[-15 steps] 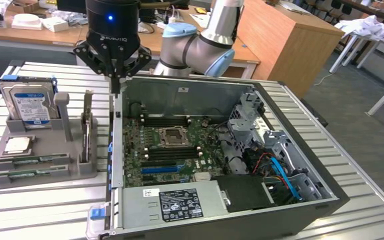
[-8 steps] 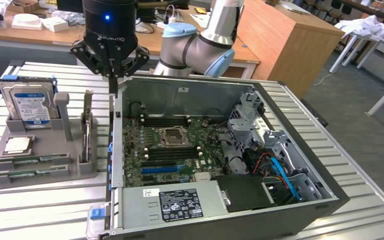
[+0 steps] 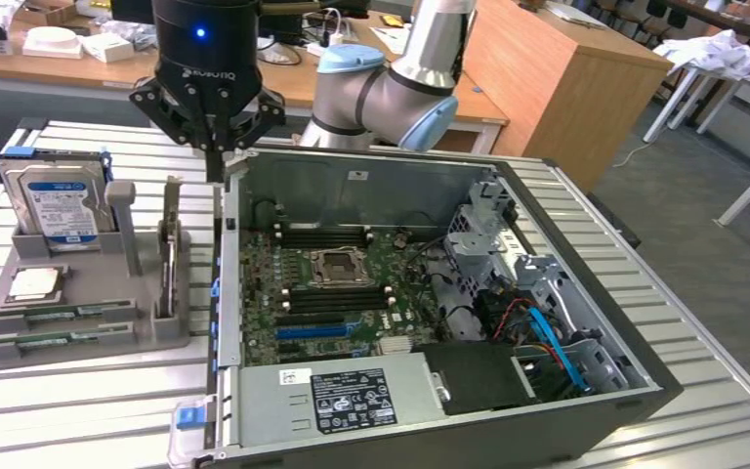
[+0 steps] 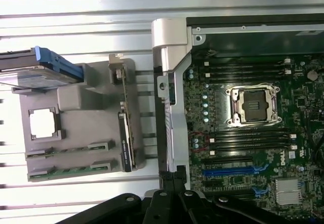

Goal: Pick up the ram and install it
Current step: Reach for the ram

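Note:
Two ram sticks stand on edge in the slots of a grey holder (image 3: 89, 357): one ram stick (image 3: 60, 315) (image 4: 68, 148) and a second ram stick (image 3: 52, 340) (image 4: 66, 171) beside it, both thin and green. My black gripper (image 3: 223, 156) (image 4: 173, 181) hangs shut and empty above the far corner of the open computer case (image 3: 226, 293), over its wall on the holder's side. It is well apart from the ram. The motherboard (image 3: 290, 303) shows dark memory slots (image 3: 329, 235) (image 4: 248, 72) on both sides of the processor socket (image 3: 336, 262) (image 4: 251, 105).
The holder also carries an upright hard drive (image 3: 56, 200) (image 4: 35, 69), a square silver processor chip (image 3: 36, 283) (image 4: 41, 122) and an upright card (image 3: 167, 259) (image 4: 125, 133). Drive cage and cables (image 3: 531, 303) fill the case's right in the exterior view. Everything sits on a slatted metal table (image 3: 75, 410).

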Available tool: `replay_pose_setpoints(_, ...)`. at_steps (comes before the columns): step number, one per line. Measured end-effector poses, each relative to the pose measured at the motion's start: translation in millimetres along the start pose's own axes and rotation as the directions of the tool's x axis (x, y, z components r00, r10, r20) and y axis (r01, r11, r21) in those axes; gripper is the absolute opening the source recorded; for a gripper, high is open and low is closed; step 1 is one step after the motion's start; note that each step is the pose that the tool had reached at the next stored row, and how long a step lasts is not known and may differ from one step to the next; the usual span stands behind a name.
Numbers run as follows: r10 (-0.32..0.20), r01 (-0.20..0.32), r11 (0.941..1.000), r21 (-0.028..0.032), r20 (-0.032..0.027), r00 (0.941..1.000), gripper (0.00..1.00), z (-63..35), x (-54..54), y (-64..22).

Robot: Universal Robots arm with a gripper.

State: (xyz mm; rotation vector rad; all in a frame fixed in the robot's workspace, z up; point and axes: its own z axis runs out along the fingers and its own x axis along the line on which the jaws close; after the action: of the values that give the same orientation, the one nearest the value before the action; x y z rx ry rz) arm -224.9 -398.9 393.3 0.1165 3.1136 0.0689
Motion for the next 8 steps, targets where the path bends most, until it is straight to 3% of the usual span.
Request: replay_pose_setpoints(8, 0.000, 0.000, 1.0000, 0.0000, -0.0001, 1.0000, 0.10, -0.2, 7.4, -0.5)
